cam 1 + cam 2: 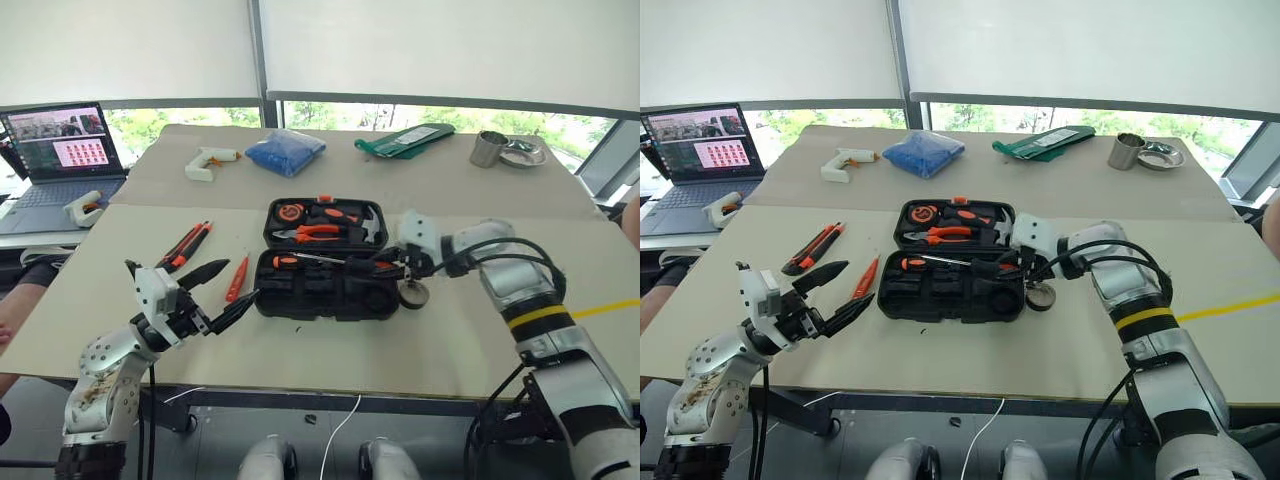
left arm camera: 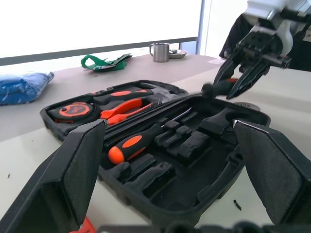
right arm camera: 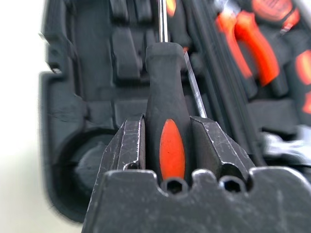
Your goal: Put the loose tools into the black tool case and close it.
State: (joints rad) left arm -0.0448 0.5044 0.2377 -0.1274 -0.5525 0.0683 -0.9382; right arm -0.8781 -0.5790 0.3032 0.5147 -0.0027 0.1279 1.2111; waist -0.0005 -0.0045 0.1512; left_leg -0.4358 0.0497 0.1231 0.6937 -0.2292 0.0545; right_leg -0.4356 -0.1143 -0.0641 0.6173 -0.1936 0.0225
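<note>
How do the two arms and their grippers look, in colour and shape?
Both arms are silver-grey metal with rounded joints. The right arm has a yellow band and looping black cables. The left gripper and the right gripper each have two black, pointed fingers on a pale grey wrist block.

Laptop screen (image 1: pixel 66 142): showed coloured windows, far left on the bench; no words could be read.
Green packet (image 1: pixel 404 139): carried a pale label, far side of the bench; its print was too small to read.
Tool case (image 1: pixel 322 268): no brand or number was legible on it or on the tools inside.
</note>
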